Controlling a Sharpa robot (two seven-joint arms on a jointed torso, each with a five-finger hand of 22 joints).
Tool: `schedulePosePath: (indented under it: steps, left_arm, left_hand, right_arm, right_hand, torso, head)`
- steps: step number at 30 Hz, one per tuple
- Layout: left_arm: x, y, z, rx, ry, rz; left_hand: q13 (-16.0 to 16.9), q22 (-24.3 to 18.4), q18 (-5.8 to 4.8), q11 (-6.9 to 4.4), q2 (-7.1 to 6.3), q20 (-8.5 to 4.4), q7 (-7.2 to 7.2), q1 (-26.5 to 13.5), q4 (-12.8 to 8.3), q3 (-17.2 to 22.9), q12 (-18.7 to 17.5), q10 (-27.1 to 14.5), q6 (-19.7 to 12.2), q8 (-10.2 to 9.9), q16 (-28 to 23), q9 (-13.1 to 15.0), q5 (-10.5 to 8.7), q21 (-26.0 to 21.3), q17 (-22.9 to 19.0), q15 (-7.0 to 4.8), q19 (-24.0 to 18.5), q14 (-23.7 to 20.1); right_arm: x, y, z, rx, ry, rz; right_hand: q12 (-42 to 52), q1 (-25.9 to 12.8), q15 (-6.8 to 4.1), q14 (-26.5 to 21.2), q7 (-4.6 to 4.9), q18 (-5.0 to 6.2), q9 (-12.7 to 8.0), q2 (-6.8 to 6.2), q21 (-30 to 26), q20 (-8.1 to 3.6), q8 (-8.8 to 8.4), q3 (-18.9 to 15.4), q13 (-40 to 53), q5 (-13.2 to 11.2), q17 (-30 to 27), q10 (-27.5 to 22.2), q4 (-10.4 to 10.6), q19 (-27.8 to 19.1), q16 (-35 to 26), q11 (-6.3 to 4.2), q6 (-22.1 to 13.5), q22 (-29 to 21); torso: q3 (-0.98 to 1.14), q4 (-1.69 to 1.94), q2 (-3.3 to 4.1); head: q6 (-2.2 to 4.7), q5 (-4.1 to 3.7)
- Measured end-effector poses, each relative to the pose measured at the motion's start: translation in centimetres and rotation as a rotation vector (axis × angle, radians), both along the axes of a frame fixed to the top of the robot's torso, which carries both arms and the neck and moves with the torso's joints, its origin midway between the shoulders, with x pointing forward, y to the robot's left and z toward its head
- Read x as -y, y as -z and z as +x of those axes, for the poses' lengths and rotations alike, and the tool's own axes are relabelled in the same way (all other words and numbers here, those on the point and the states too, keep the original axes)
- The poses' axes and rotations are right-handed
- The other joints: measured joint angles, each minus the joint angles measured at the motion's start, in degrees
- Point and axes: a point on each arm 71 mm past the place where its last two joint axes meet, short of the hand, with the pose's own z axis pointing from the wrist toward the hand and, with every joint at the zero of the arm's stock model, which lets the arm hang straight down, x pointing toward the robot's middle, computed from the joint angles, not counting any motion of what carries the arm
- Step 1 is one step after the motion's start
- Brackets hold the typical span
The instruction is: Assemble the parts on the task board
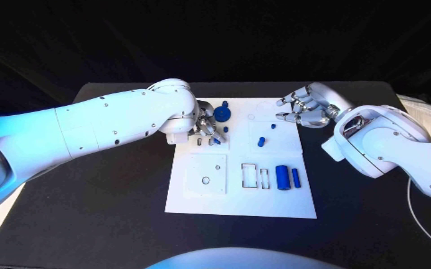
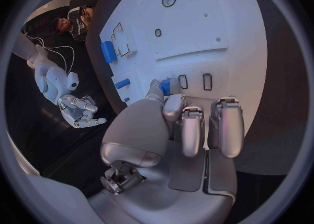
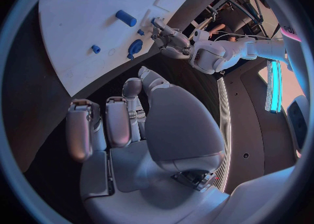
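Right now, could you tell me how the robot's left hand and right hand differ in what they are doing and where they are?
The left hand is over the task board and pinches a small blue part at its fingertips; the right hand holds nothing, its fingers curled in. The left hand hovers above the board's surface, while the right hand hangs beside the board's far right edge, off the plate. Both are silver, on white arms.

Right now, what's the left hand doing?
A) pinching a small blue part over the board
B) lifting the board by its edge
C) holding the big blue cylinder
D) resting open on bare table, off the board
A: in the left wrist view the left hand pinches a small blue part at its fingertips, above the white board and next to two small rectangular slots; the big blue cylinder lies untouched on the board.
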Motion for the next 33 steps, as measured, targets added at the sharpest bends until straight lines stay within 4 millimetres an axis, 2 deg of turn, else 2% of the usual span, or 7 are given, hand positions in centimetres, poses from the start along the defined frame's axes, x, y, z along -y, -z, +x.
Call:
schedulePosePath:
  steps: [10,16,17,18,19,23,33]
  left_arm:
    - [-0.2,0.0,0.0,-0.003,-0.008,-0.008]
    - [-0.5,0.0,-0.1,-0.002,-0.018,-0.017]
    - [-0.6,0.1,-0.2,-0.001,-0.023,-0.019]
    - [-0.7,0.1,-0.3,0.0,-0.026,-0.022]
    - [-0.8,0.1,-0.3,0.001,-0.03,-0.025]
    - [-1.1,0.2,-0.7,0.01,-0.051,-0.043]
    - [-2.4,0.4,-1.5,0.042,-0.113,-0.087]
  left_hand:
    - [-0.1,0.0,-0.01,-0.19,0.05,0.0,0.25,0.4,1.3,1.4,-0.3,-0.2,-0.3,-0.8,0.0,-0.1,0.0,0.0,0.0,0.0,0.0,0.0]
    - [-0.5,0.0,0.0,-0.19,-0.82,0.0,0.27,1.6,7.0,7.2,-1.1,-0.8,-0.9,-1.7,0.0,-0.3,0.27,0.0,0.0,0.0,0.0,0.0]
    - [-0.5,0.0,-0.01,-0.2,-3.61,0.0,0.3,-0.7,9.2,11.9,-1.2,-0.8,-0.8,-1.8,0.0,0.0,0.54,0.0,0.0,0.0,0.0,0.0]
    - [-0.4,0.0,-0.01,-0.19,-6.0,0.01,0.42,-2.9,6.7,19.8,-1.2,-0.8,-0.7,-1.7,0.0,0.3,0.59,0.0,0.0,0.0,0.0,0.0]
    - [-0.3,0.0,-0.01,-0.06,-7.53,0.01,0.61,-5.0,7.1,23.4,-1.2,-0.7,-0.5,-1.3,0.0,0.8,0.59,0.0,0.0,0.0,0.0,0.0]
    - [0.1,0.0,0.0,0.31,-11.49,0.01,0.71,-12.8,4.6,36.9,-0.8,0.1,-0.4,0.8,0.0,2.6,0.6,0.0,0.0,0.01,0.0,0.0]
    - [0.3,0.0,0.0,0.21,-12.77,0.01,0.81,-18.6,1.5,43.8,-0.6,0.6,-0.3,1.8,0.0,4.0,0.84,0.2,0.0,0.01,0.0,0.0]
  right_arm:
    - [0.0,0.1,0.0,-0.005,-0.003,-0.002]
    - [0.0,0.1,0.0,-0.008,-0.004,-0.003]
    - [0.0,0.1,0.0,-0.009,-0.005,-0.003]
    - [0.0,0.2,0.0,-0.01,-0.005,-0.003]
    - [0.0,0.2,0.0,-0.01,-0.005,-0.003]
    - [0.0,0.2,0.0,-0.012,-0.007,-0.004]
    - [0.1,0.3,-0.1,-0.018,-0.009,-0.009]
  right_hand:
    - [0.0,0.0,0.0,0.0,0.0,0.0,0.0,0.0,0.0,0.0,0.0,0.0,0.0,0.0,0.0,0.0,0.0,0.0,0.0,0.0,0.0,0.0]
    - [0.0,0.0,0.0,0.0,0.0,0.0,0.0,0.0,0.0,0.0,0.0,0.0,0.0,0.0,0.0,0.0,0.0,0.0,0.0,0.0,0.0,0.0]
    - [0.0,0.0,0.0,0.0,0.0,0.0,0.0,0.0,0.0,0.0,0.0,0.0,0.0,0.0,0.0,0.0,0.0,0.0,0.0,0.0,0.0,0.0]
    - [0.0,0.0,0.0,0.0,0.0,0.0,0.0,0.0,0.0,0.0,0.0,0.0,0.0,0.0,0.0,0.0,0.0,0.0,0.0,0.0,0.0,0.0]
    - [0.0,0.0,0.0,0.0,0.0,0.0,0.0,0.0,0.0,0.0,0.0,0.0,0.0,0.0,0.0,0.0,0.0,0.0,0.0,0.0,0.0,0.0]
    - [0.0,0.0,0.0,0.0,0.0,0.0,0.0,0.0,0.0,0.0,0.0,0.0,0.0,0.0,0.0,0.0,0.0,0.0,0.0,0.0,0.0,0.0]
    - [0.0,0.0,0.0,0.0,0.0,0.0,0.0,0.0,0.0,0.0,0.0,0.0,0.0,0.0,0.0,0.0,0.0,0.0,0.0,0.0,0.0,0.0]
  torso:
    - [-0.01,0.02,0.01]
    - [-0.02,0.02,0.02]
    - [-0.02,0.02,0.02]
    - [-0.02,0.03,0.02]
    - [-0.01,0.05,0.02]
    - [0.0,0.05,0.0]
    - [0.04,0.09,-0.07]
  head:
    - [0.03,-0.11]
    - [-0.02,-0.16]
    - [-0.03,-0.17]
    - [-0.05,-0.2]
    - [-0.07,-0.21]
    - [-0.02,-0.24]
    - [-0.03,-0.38]
